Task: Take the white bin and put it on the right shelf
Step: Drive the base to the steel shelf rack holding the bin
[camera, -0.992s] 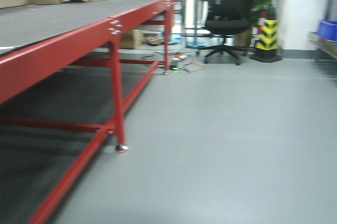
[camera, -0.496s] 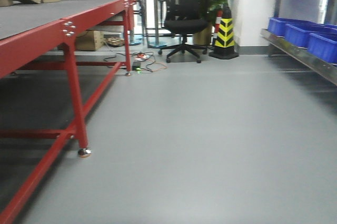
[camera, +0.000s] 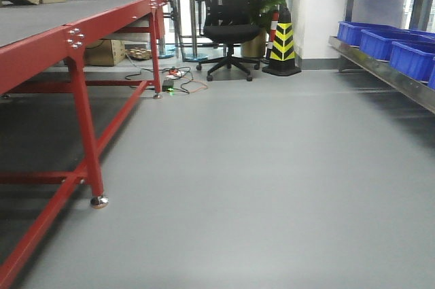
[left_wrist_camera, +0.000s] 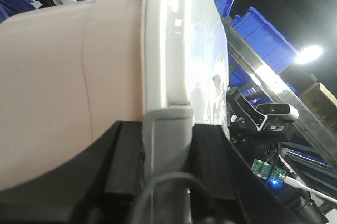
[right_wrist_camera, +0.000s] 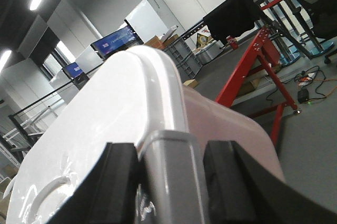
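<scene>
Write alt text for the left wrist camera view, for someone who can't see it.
The left gripper clamps a grey latch on the white bin, which fills the frame: pale pink body, glossy white lid. Blue crates on a steel shelf show behind.

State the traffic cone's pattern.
The traffic cone bears black and yellow chevron stripes, clearest in the exterior front-facing view.

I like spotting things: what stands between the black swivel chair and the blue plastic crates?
A yellow-and-black striped hazard cone, seen in the front-facing view.
</scene>
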